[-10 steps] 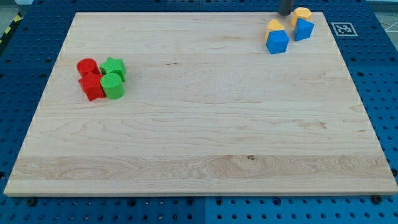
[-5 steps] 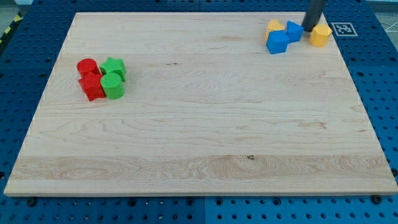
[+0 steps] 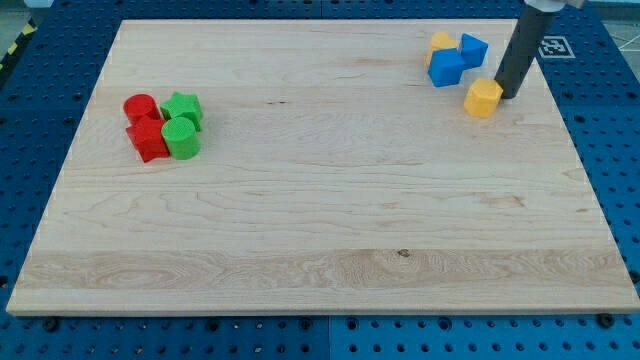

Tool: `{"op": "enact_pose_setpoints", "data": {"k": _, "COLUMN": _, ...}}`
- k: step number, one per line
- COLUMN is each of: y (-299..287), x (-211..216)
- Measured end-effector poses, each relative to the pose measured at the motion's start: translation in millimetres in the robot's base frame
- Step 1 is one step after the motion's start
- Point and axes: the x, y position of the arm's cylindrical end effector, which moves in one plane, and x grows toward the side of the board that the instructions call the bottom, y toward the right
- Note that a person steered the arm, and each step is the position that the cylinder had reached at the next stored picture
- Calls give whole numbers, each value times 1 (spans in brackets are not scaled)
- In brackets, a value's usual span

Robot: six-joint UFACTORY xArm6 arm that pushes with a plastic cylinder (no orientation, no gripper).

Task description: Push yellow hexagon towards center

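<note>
The yellow hexagon [image 3: 483, 98] lies on the wooden board [image 3: 320, 200] near the view's upper right. My tip [image 3: 509, 94] is just to its right and touches its upper right side. Above and left of it sit two blue blocks [image 3: 446, 68] [image 3: 473, 49] and a second yellow block [image 3: 441, 42], clustered together.
A red cylinder [image 3: 140, 106], a red block [image 3: 149, 138], a green star [image 3: 183, 107] and a green cylinder [image 3: 182, 137] are bunched at the view's left. A fiducial marker [image 3: 552, 47] lies off the board's upper right corner.
My tip has moved down from the board's top edge to the right of the blue blocks. The yellow hexagon has slid down and left, to just below the blue blocks.
</note>
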Motion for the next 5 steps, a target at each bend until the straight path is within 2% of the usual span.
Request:
{"op": "enact_pose_setpoints", "data": {"k": 1, "y": 38, "x": 0}}
{"op": "enact_pose_setpoints", "data": {"k": 2, "y": 22, "x": 0}}
{"op": "enact_pose_setpoints", "data": {"k": 3, "y": -53, "x": 6}}
{"op": "enact_pose_setpoints", "data": {"k": 4, "y": -158, "x": 19}}
{"op": "enact_pose_setpoints", "data": {"k": 5, "y": -206, "x": 28}}
